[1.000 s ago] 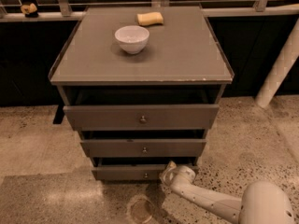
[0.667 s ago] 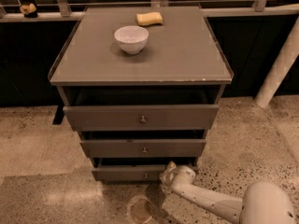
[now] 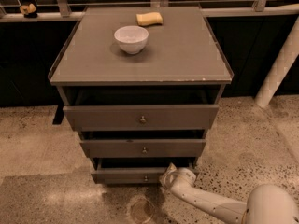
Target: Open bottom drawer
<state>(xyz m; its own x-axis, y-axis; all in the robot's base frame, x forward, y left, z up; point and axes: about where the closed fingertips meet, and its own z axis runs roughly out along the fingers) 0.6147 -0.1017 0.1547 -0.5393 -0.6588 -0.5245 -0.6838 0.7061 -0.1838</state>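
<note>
The bottom drawer [image 3: 121,175] is the lowest and shortest of three grey-brown fronts on the cabinet, with a tiny brass knob [image 3: 145,178] at its centre. A dark gap shows above its front. My gripper [image 3: 168,175] sits low near the floor, right against the right part of that front, just right of the knob. Its white arm [image 3: 205,204] reaches in from the lower right. The gripper does not touch the knob.
Above are the middle drawer [image 3: 143,149] and the top drawer [image 3: 140,117]. On the cabinet top [image 3: 187,50] stand a white bowl [image 3: 131,38] and a yellow sponge [image 3: 149,18]. A white post [image 3: 279,69] leans at the right. Speckled floor surrounds the cabinet.
</note>
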